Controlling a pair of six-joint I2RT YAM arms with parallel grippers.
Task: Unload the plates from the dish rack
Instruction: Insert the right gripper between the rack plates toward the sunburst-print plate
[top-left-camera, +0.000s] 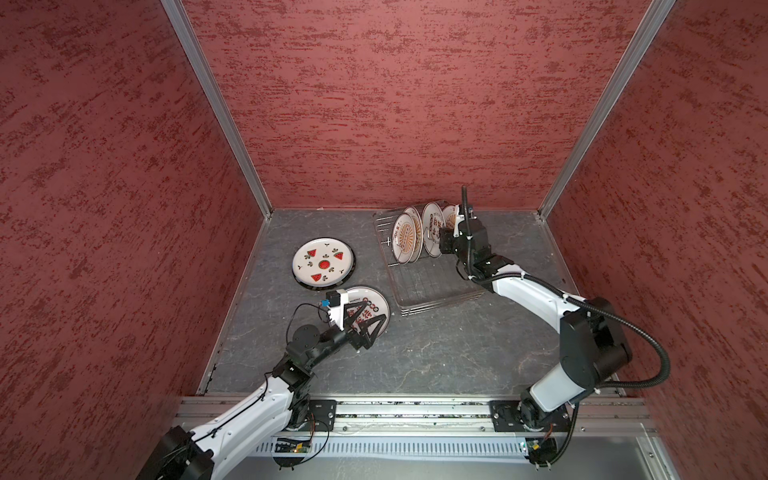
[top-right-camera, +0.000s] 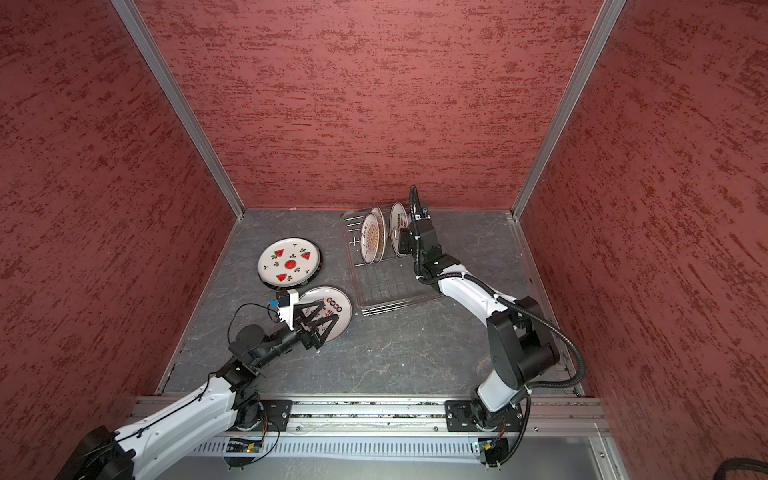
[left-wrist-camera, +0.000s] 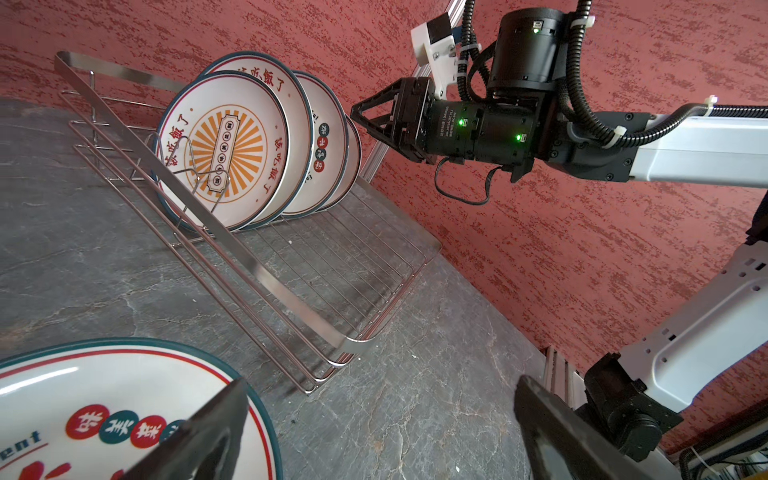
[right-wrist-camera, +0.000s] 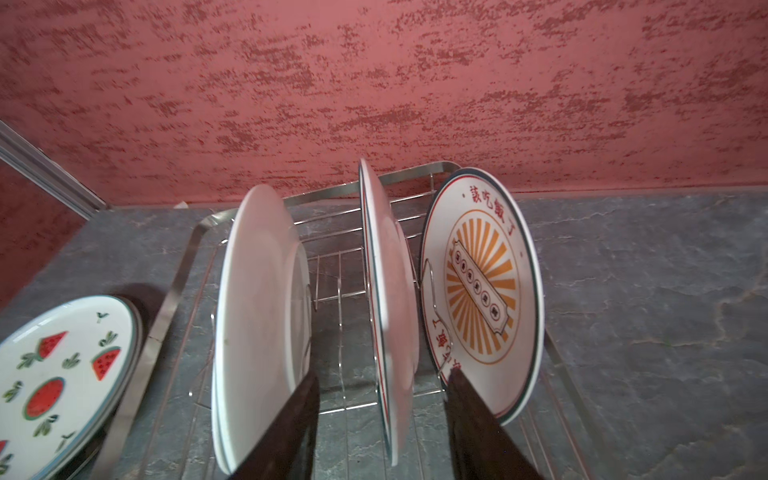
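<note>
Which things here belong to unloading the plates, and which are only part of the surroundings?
Belong to the job:
- dish rack
- sunburst plate and the others standing in it
- watermelon plate, lying on the table
- lettered plate, lying on the table

Only surroundings:
- grey table
- red walls
- metal rail

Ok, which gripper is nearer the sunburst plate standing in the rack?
Right. The right gripper is at the dish rack, jaws astride the neighbouring plate next to the sunburst plate. The left gripper is above a flat plate on the table, apart from the rack.
</note>
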